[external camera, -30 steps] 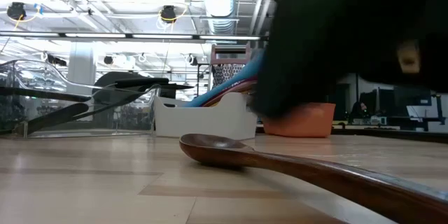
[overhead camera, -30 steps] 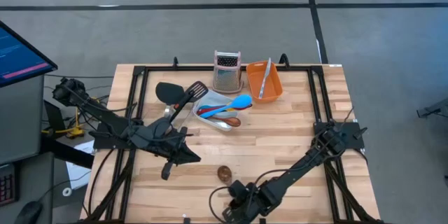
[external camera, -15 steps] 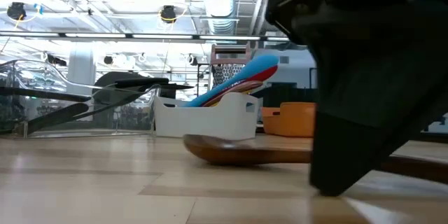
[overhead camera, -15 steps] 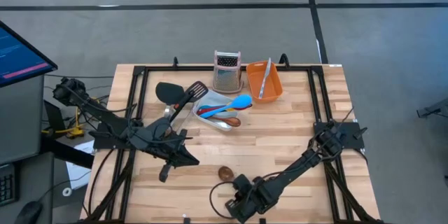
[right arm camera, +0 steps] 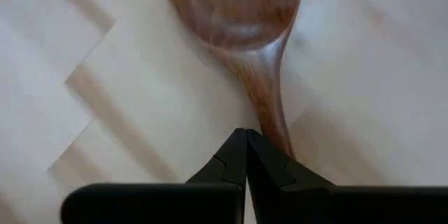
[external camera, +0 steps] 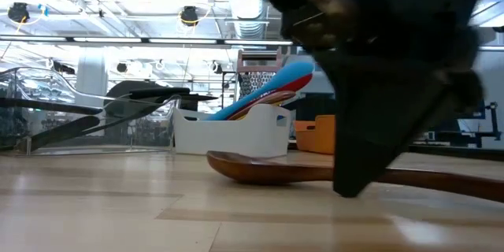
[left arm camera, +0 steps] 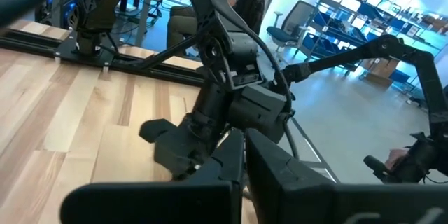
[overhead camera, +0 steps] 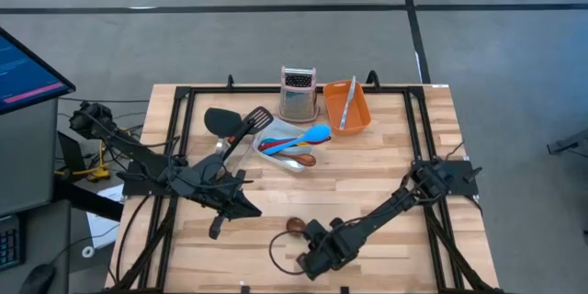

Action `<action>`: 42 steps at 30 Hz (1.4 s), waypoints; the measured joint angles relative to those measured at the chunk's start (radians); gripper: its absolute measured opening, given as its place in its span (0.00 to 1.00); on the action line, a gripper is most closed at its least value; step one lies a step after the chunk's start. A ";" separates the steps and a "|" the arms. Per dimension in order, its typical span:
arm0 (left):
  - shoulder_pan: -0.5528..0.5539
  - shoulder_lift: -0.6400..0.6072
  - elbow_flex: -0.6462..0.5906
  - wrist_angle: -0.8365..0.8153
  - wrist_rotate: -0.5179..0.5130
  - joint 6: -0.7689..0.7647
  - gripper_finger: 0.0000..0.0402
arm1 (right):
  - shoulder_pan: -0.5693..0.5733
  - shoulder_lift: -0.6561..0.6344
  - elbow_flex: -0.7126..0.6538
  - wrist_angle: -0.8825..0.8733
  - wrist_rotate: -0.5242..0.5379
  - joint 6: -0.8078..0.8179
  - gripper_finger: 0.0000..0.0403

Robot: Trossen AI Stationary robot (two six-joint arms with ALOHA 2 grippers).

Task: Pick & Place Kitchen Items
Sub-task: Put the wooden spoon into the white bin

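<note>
A wooden spoon (overhead camera: 296, 227) lies flat on the table near the front edge, with its bowl up in the right wrist view (right arm camera: 234, 7). My right gripper (right arm camera: 245, 140) is shut and points down at the spoon's handle just behind the bowl; it also shows in the high view (overhead camera: 314, 244) and the low view (external camera: 354, 187). My left gripper (overhead camera: 220, 223) is shut and empty at the front left; its own view shows the closed fingers (left arm camera: 243, 155). Blue, red and wood-handled tools lie in a white tub (overhead camera: 276, 151). Black spatulas (overhead camera: 234, 125) lie to its left. My right gripper comes at the spoon from above. One shut finger (right arm camera: 276, 164) stands over the handle's neck (right arm camera: 274, 122), a short way behind the bowl, and hides the place of contact. The fingers are not closed around the handle. The spoon lies flat on the table.
A steel grater with a pink top (overhead camera: 298, 92) and an orange tub (overhead camera: 356, 110) holding a slim tool stand at the far middle. A black frame (overhead camera: 184, 101) rims the table. Bare wood lies between the white tub and the spoon.
My right gripper has gone toward the table's far edge, up to the spoon. The spoon has turned on the table: its handle has swung from pointing toward the near edge to pointing toward the right edge, while the bowl has stayed nearly in place.
</note>
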 joint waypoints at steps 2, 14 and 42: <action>0.000 0.000 0.000 -0.005 0.000 0.000 0.00 | -0.016 0.000 0.000 -0.020 0.005 -0.024 0.00; 0.000 0.000 0.000 -0.017 0.002 0.000 0.00 | -0.074 -0.007 -0.007 -0.175 0.131 -0.029 0.00; 0.000 0.000 0.000 -0.023 0.000 -0.014 0.00 | 0.014 -0.384 -0.003 -0.160 0.335 -0.222 0.00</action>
